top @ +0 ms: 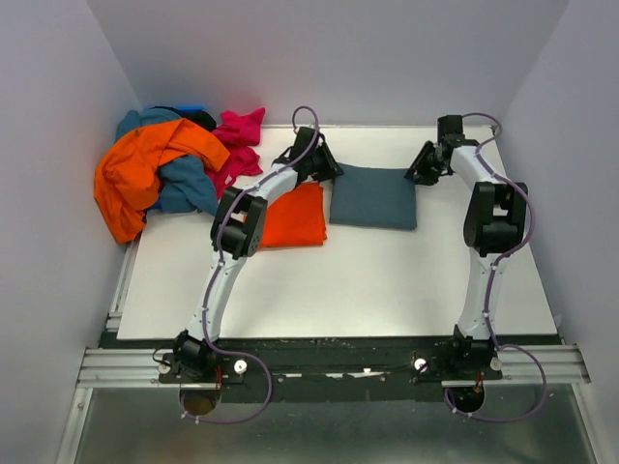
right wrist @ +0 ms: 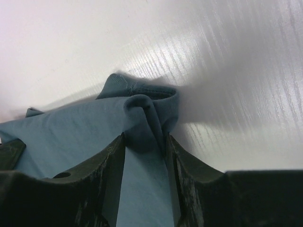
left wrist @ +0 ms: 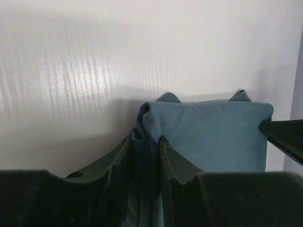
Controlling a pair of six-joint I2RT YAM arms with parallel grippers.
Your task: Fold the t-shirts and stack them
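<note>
Both jaws are part open around the slate shirt (top: 373, 196), orange-red shirt (top: 300, 218) just beside.

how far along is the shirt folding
Done: the orange-red shirt lies folded flat on the table. In hand: the blue-grey shirt beside it looks folded, with the left gripper and right gripper each still part open around one end. Left: it is not yet stacked on the orange-red one, and the pile of orange, teal and pink shirts at the far left corner is unfolded.
</note>
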